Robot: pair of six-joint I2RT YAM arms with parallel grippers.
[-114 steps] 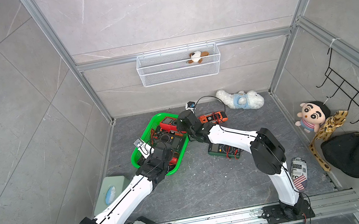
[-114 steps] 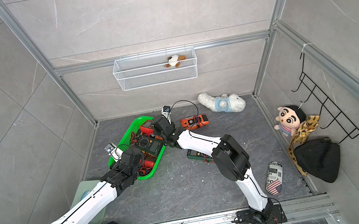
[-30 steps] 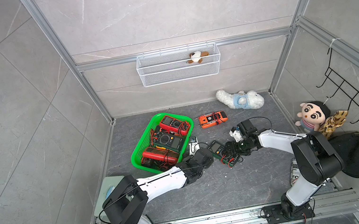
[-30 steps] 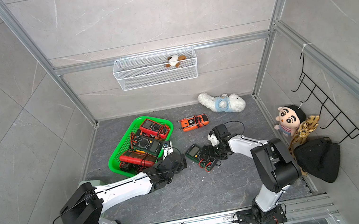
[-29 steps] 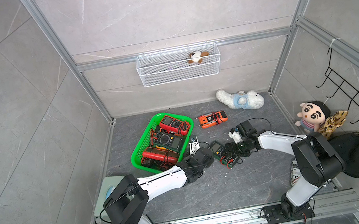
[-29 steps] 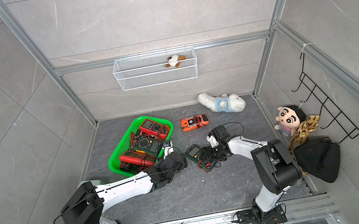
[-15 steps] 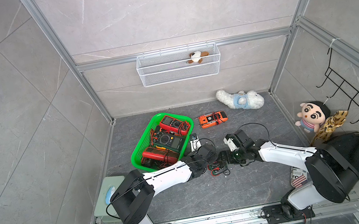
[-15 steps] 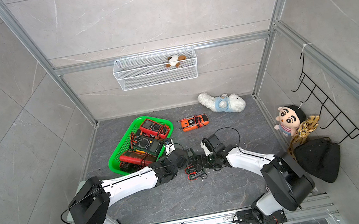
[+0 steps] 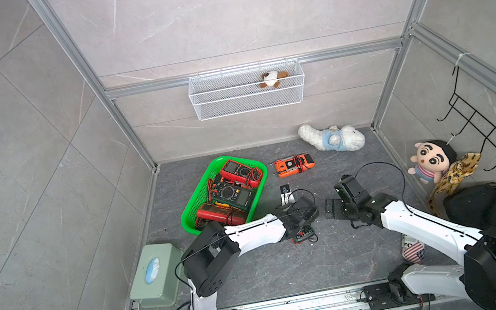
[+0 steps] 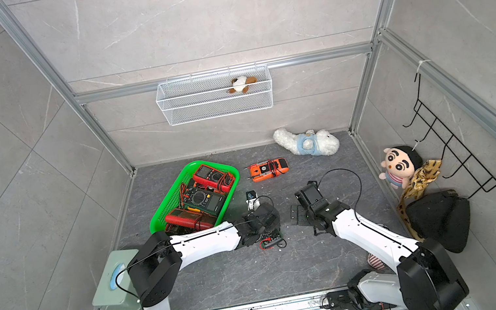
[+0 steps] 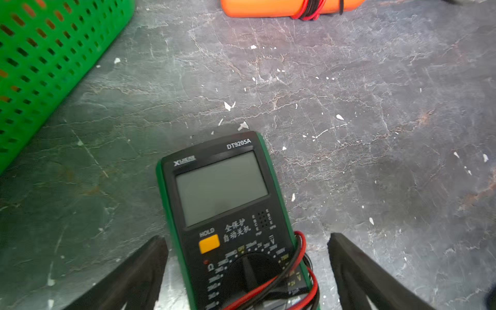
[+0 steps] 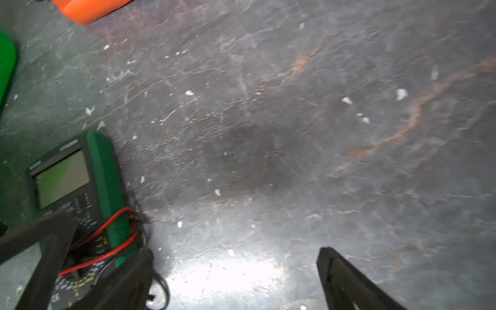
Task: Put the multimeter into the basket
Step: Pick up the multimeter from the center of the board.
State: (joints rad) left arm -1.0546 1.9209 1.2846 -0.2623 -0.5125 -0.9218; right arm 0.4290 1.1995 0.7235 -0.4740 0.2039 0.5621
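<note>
the left arm stretches low toward the middle, and the right arm angles in to face it. the left gripper tilts downward with its jaws spread wide; the right gripper is equally wide, gripping nothing.

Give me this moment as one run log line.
left gripper: open around green multimeter on floor | right gripper: open, empty | green basket: three multimeters inside | orange multimeter: outside

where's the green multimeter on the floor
The multimeter lies on the floor under the open left gripper, between its jaws in the left wrist view, just off the near right corner of the basket.
</note>
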